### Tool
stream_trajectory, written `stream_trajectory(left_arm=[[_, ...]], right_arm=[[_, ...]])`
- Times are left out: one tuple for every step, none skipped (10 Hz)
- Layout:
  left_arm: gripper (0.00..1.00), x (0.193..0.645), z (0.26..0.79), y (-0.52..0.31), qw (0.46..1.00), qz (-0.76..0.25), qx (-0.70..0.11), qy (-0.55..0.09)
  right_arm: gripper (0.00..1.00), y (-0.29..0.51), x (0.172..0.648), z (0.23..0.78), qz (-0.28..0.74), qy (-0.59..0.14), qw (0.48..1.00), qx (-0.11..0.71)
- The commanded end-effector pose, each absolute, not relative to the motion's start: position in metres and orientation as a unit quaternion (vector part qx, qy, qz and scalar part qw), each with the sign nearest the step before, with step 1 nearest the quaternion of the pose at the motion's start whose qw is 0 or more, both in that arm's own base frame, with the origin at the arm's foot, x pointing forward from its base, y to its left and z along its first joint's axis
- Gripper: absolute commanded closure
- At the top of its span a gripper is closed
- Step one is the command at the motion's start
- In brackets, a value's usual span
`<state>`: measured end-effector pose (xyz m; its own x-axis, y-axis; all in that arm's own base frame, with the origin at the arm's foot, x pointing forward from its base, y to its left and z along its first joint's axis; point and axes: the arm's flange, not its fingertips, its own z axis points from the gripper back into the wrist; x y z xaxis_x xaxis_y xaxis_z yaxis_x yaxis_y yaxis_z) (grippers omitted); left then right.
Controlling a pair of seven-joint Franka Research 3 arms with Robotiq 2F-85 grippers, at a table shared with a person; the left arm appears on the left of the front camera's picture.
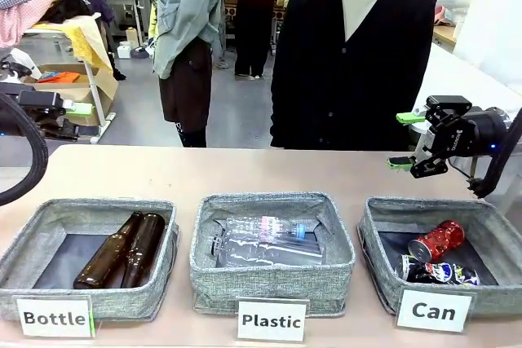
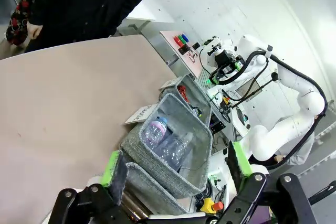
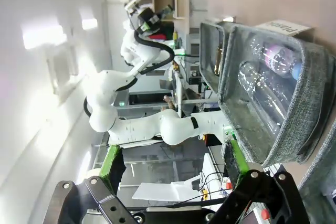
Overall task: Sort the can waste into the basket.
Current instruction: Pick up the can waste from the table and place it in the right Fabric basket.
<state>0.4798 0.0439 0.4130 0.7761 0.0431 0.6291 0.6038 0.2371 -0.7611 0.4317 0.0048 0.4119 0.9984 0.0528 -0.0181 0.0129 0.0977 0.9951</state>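
Two crushed cans, red (image 1: pixel 436 240) and black (image 1: pixel 436 273), are shown lying side by side, long axes slanted, inside the "Can" basket (image 1: pixel 377 238), directly below the nearer right gripper (image 1: pixel 414 141), whose jaws, like the left gripper's (image 2: pixel 176 169), are spread wide and empty.

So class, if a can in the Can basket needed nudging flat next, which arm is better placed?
The right. Its open gripper hangs just behind the Can basket holding the red can and black can. The left gripper sits at the table's opposite side.
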Motion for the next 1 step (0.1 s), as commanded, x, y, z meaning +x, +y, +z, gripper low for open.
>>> stream_trajectory(left_arm=[[0.0, 0.477, 0.4131, 0.0451, 0.737, -0.196, -0.584, -0.277]], right_arm=[[0.0, 0.0044, 0.4282, 0.4151, 0.02, 0.025, 0.741, 0.67]])
